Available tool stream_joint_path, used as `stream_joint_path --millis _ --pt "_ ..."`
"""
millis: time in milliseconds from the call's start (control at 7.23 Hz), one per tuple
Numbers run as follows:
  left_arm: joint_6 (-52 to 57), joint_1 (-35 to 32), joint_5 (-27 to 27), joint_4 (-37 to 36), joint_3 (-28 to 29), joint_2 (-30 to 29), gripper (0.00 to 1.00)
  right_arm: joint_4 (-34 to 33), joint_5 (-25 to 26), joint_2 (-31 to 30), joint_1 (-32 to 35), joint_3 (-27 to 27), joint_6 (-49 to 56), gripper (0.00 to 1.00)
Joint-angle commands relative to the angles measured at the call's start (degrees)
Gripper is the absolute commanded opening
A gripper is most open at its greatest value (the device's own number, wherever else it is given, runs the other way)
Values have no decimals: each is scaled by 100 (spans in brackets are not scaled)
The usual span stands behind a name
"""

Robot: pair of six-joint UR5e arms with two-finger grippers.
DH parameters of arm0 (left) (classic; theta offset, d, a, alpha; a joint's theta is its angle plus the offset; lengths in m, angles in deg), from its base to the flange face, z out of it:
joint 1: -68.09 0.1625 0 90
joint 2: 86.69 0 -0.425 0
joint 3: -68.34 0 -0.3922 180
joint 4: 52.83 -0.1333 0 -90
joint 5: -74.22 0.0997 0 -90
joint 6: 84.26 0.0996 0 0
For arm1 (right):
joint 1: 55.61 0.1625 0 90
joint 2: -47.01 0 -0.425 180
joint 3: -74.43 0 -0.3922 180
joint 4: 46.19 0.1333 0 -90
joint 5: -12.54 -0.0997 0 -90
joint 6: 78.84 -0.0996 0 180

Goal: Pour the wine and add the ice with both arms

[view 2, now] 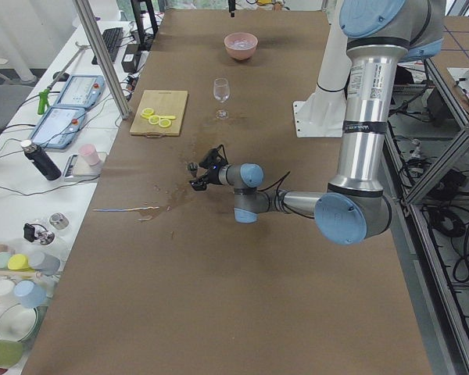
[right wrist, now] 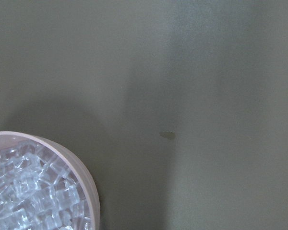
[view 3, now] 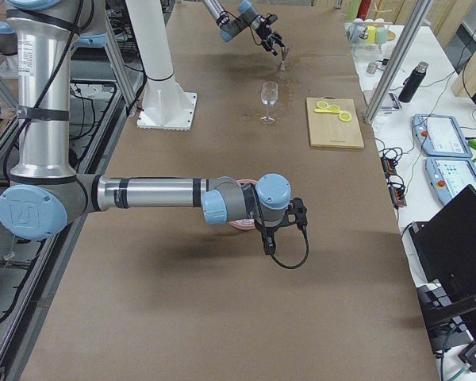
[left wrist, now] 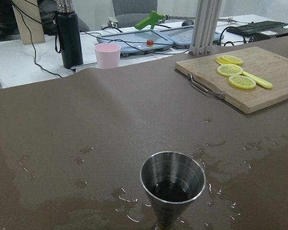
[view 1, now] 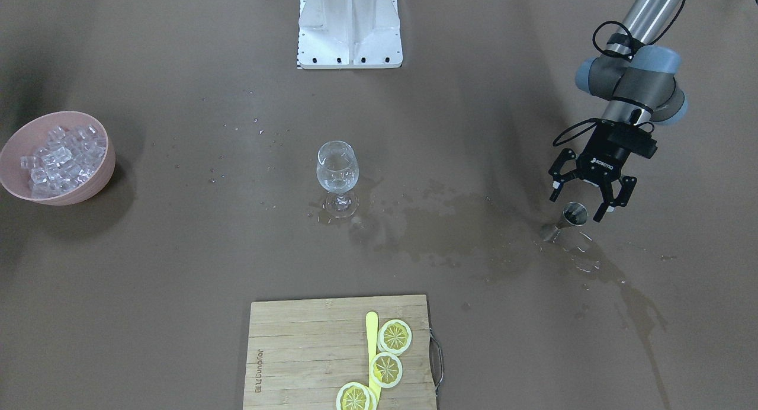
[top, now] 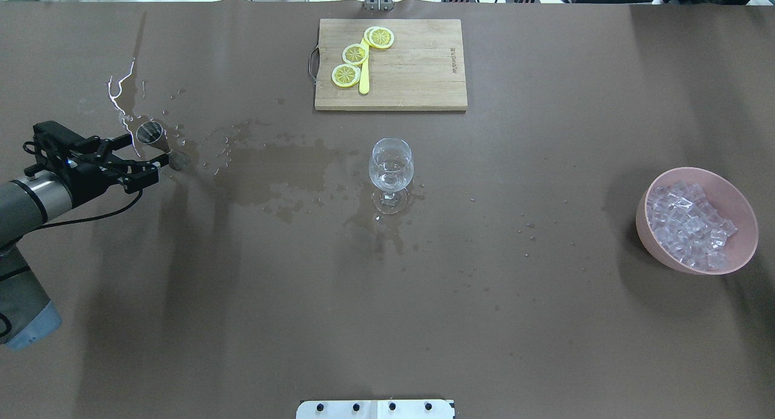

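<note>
The counter (top: 242, 316) is matte brown, blotched darker where wet. A pink bowl (top: 746, 220) holds clear ice (top: 687, 225) with whitish glints. The wine glass (top: 391, 164) is colourless and the jigger (left wrist: 173, 184) is polished silver. The pale wooden cutting board (top: 418, 74) shows striped grain under yellow, white-rimmed lemon slices (top: 346, 75). The left end effector (view 1: 577, 207) is black with white lettering, on a silver-grey arm (view 1: 645, 7) with pale blue joint caps.

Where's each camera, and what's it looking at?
Front-facing: across the table, facing the pedestal; left arm shows.
Overhead: above the pedestal's front edge, looking down; left arm shows.
Exterior left: table's end, left arm nearest.
Exterior right: opposite end, right arm nearest.
Left wrist: faces the metal cup; no fingers.
Right wrist: looks down at the ice bowl; no fingers.
Shared: front-facing and overhead both see the wine glass.
</note>
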Motion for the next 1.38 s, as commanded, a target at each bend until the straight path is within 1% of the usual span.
stream_joint_path --millis 0,138,277,553,692,1107,1245 --pt "2 171 475 -39 151 -114 98 7 -7 0 0 22 0 100" --pt "2 302 626 -39 239 -193 98 7 2 0 0 5 0 100" --pt "2 321 662 -48 275 -228 98 7 2 0 0 5 0 100" --pt "11 330 654 -74 362 -316 98 7 -7 -9 0 5 0 100" --pt "11 321 654 -74 511 -430 98 7 -7 -17 0 5 0 100" --pt "11 330 654 -74 548 -518 97 7 -7 -26 0 5 9 100" --pt "11 330 645 -74 539 -510 86 7 -7 -26 0 5 9 100"
